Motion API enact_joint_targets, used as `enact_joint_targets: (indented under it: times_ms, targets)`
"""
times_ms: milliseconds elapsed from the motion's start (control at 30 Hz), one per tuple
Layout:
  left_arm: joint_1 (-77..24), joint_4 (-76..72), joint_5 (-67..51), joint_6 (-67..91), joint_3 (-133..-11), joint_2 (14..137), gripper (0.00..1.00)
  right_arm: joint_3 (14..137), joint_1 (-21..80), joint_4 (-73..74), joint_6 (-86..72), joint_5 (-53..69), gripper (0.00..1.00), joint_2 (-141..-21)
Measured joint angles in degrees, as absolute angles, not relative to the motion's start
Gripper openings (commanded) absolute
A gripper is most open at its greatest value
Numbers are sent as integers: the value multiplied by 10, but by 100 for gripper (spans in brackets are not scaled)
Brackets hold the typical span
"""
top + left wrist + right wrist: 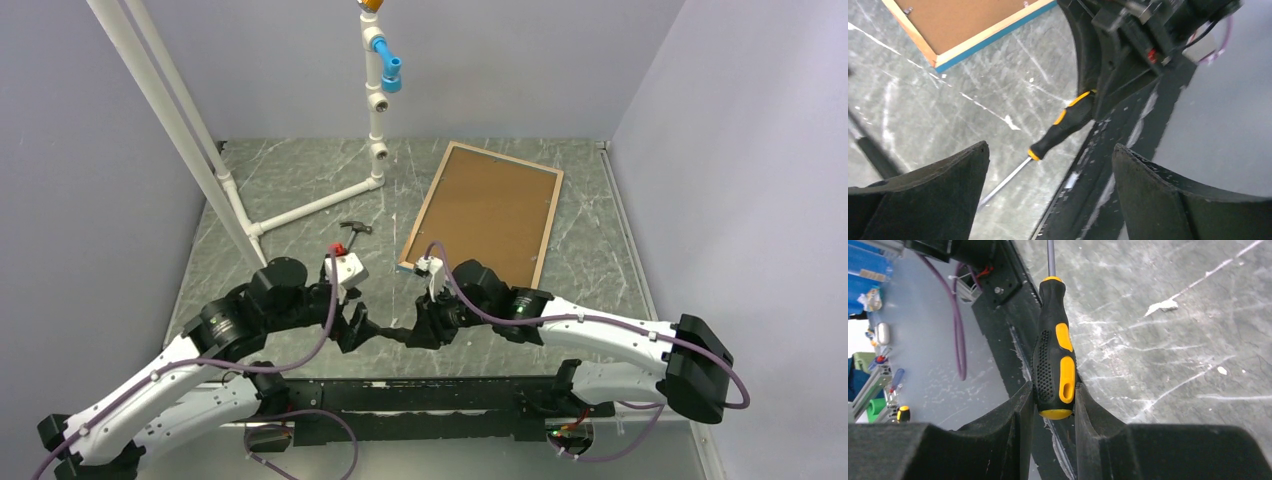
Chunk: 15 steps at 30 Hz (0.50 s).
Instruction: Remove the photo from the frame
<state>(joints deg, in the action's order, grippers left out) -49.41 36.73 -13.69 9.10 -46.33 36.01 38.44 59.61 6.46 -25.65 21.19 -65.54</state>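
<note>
Frame (485, 210): lies flat on the table (590, 250), a little right of centre, back side up. The brown board faces the camera inside a pale wood rim. It sits skewed to the table edges. Its near left corner is just beside the right arm's wrist. The left wrist view shows a turquoise strip along the outer edge of that corner. The photo cannot be seen from any view.

Right gripper (1053, 387): clamped on the butt of a black-and-yellow screwdriver (1053, 355), one finger on each side of the handle. The shaft runs straight out from the fingers, over the near strip of table beside the black rail (420, 395).

Left gripper (1048, 150): fingers spread wide and holding nothing. It faces the right gripper at close range. The shaft points toward it, and the tip is hidden behind one finger.

Open room: there is bare table between the frame's long right edge and the right wall. There is more between its left edge and a small hammer (352, 228). A white pipe stand (374, 110) occupies the far left, its foot reaching toward the hammer. Both grippers sit near the front edge, short of the frame.
</note>
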Motion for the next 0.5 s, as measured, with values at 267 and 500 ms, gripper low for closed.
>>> enact_joint_targets:
  times_ms: [267,500]
  targets:
    - [-494,318,-113,-63,-407,384,93,398,596,73,-255,213,0,-657]
    - [-495,281,-165,-149,-348,364,94,437,596,68,-248,226,0,-680]
